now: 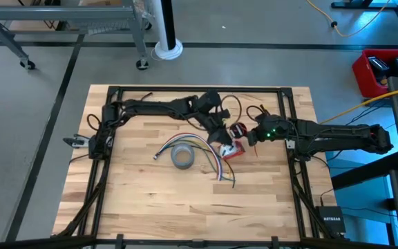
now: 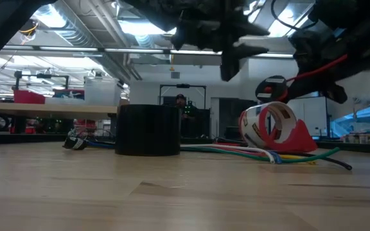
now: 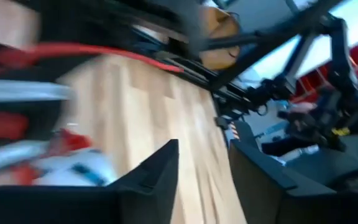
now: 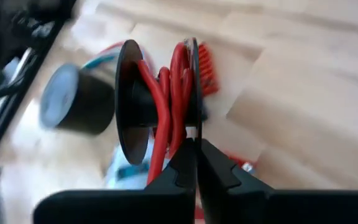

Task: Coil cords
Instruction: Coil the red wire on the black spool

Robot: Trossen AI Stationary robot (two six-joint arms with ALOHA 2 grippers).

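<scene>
Table (image 1: 150,207): both arms meet near the centre-right, over the clutter.

Right gripper (image 4: 194,163): fingers pinched together on the rim of a black spool (image 4: 143,102), held off the wood just above the tape dispenser (image 2: 272,128). Red wire (image 4: 169,93) is wrapped round the spool's core for several turns, so winding looks partly done; a loose red tail (image 3: 104,51) still trails free. Spool axis lies roughly level, discs on edge.

Left gripper (image 3: 204,171): fingers apart, nothing between them, just beside the spool.

Grey tape roll (image 1: 182,157): flat on the table.

Coloured wire bundle (image 1: 209,153): still uncoiled, running long past the roll. My read: most of the job remains.
</scene>
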